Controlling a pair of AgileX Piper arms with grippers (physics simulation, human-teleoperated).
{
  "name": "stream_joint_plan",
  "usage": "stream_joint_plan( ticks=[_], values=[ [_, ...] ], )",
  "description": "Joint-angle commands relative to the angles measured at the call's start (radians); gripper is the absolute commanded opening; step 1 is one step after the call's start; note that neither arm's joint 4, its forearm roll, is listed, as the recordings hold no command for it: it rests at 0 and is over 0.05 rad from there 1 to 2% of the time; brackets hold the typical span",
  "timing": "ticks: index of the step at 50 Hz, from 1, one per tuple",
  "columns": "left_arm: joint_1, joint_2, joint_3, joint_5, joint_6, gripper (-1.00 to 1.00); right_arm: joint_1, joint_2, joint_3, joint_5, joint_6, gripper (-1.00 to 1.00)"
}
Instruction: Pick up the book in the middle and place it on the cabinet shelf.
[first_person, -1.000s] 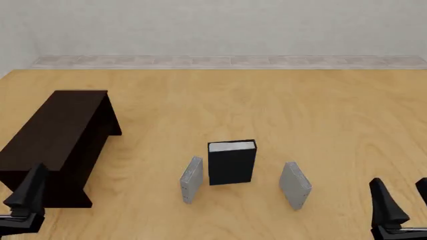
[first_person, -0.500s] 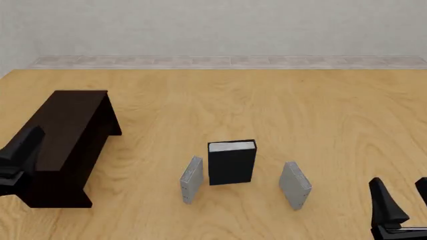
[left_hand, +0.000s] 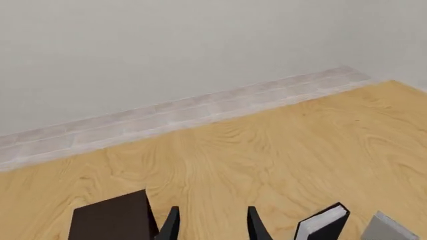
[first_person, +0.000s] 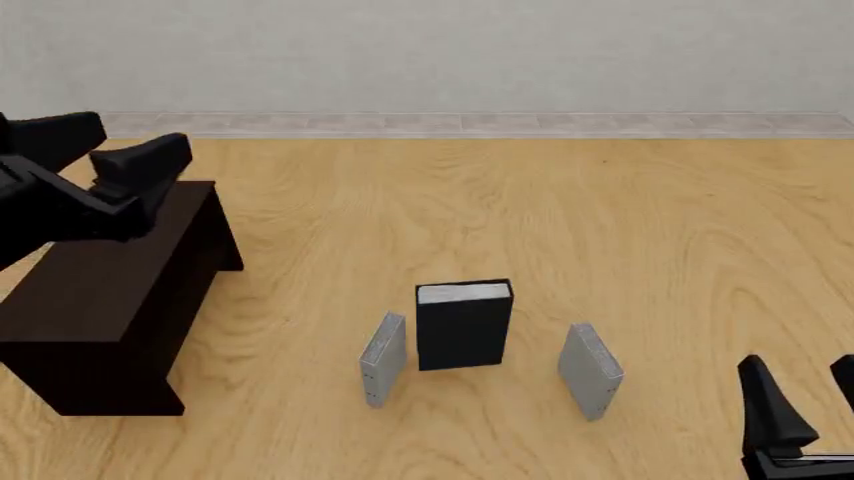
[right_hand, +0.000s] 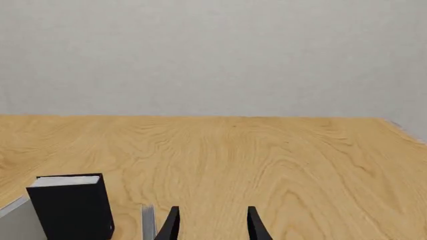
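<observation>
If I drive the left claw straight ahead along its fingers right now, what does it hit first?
Probably nothing nearby. The left claw is raised above the cabinet shelf, and its wrist view shows bare table ahead, then the back wall. The book sits off to the side. Depth is uncertain.

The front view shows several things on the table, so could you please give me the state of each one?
Black book: upright on the table, page edges up, ungrasped.
Left grey book: upright, apart from the black book.
Right grey book: upright, apart from the black book.
Cabinet: top bare, nothing on it.
Left pincer: open, empty, raised over the cabinet.
Right pincer: open, empty, near the table's front edge.
</observation>
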Motion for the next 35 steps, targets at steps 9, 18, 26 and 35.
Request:
stream_joint_plan(
  ticks=[9, 18, 26, 35],
  values=[
    [-0.168, 0.286, -0.288, 0.139, 0.052, 1.00, 0.000, 0.003, 0.000, -0.001, 0.002, 1.00],
    [-0.277, 0.408, -0.428, 0.242, 0.136, 1.00, 0.001, 0.004, 0.000, -0.002, 0.002, 1.00],
    [-0.321, 0.484, -0.481, 0.273, 0.179, 1.00, 0.001, -0.002, 0.000, 0.000, -0.002, 1.00],
    [-0.433, 0.579, -0.551, 0.354, 0.190, 1.00, 0.001, -0.004, -0.001, 0.003, -0.002, 1.00]
  ],
)
